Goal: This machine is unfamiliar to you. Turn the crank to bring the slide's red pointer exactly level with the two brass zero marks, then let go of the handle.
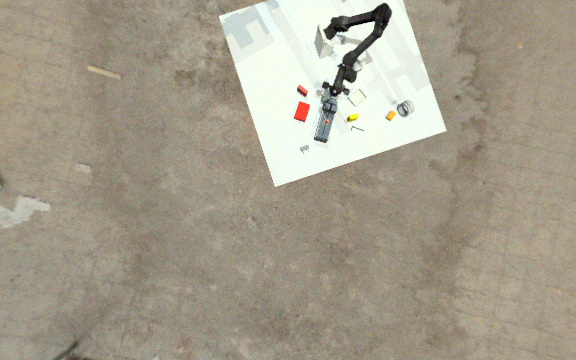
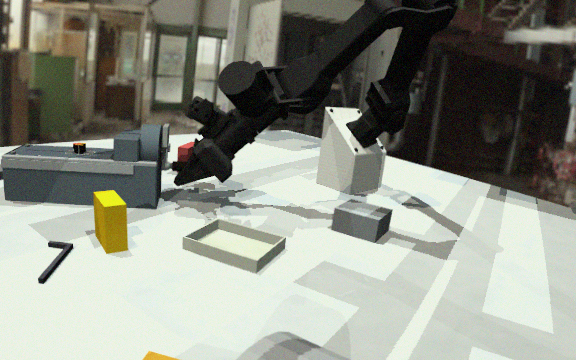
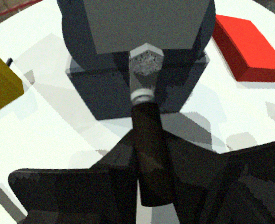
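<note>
The machine [image 1: 324,125] [image 2: 68,172] [image 3: 144,10] is a grey-blue box with a slide on top and a round crank disc [image 2: 151,142] at its end. The slide's pointer [image 1: 327,120] [image 2: 79,147] shows as a small orange-red knob on the top; I cannot make out the brass zero marks. My gripper [image 1: 329,98] [image 2: 184,176] [image 3: 144,133] is at the crank end and is shut on the dark crank handle [image 3: 149,143]. The handle runs from a grey hex hub [image 3: 145,64], a little off straight down in the wrist view.
On the white table [image 1: 278,75] [image 2: 468,280] lie a yellow block [image 1: 352,117] [image 2: 110,220] [image 3: 1,83], a black hex key [image 1: 357,128] [image 2: 54,260], a shallow tray [image 1: 357,97] [image 2: 233,245], a grey block [image 2: 361,220], red blocks [image 1: 302,111] [image 3: 248,46] and the white arm base [image 2: 348,155].
</note>
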